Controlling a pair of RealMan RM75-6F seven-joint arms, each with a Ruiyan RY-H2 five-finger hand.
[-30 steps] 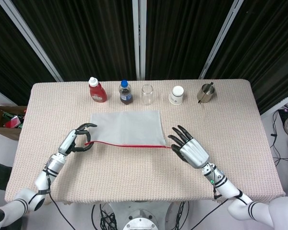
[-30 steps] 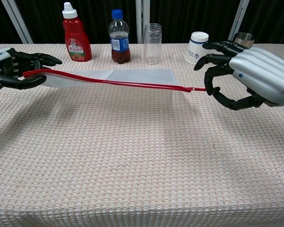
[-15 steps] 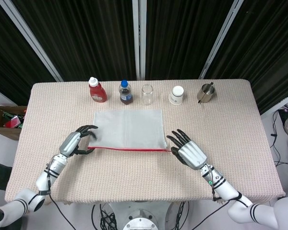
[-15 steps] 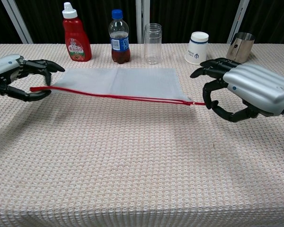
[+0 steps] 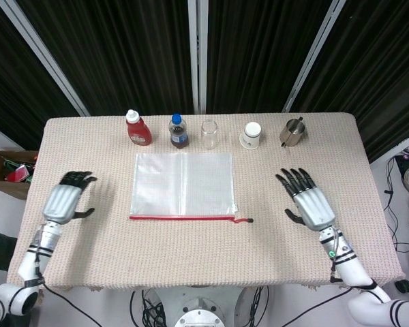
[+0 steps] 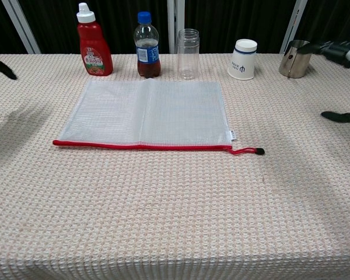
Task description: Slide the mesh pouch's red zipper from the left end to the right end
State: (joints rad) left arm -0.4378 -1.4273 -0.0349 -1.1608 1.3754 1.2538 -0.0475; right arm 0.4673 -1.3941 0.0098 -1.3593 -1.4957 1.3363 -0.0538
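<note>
You will find no legible text: the labels on the red sauce bottle [image 6: 94, 56], cola bottle [image 6: 147, 53] and white cup [image 6: 243, 58] are too small to read.

mesh pouch [image 6: 149, 111] flat, red zipper [image 6: 141, 146] closed

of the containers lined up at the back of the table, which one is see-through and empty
The clear glass jar, standing in the middle of the row. The ketchup bottle is red, the cola bottle holds dark drink, and the white cup and metal cup are opaque.

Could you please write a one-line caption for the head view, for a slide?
Mesh pouch flat on the table, red zipper pull at its right end, left hand and right hand open on either side.
</note>
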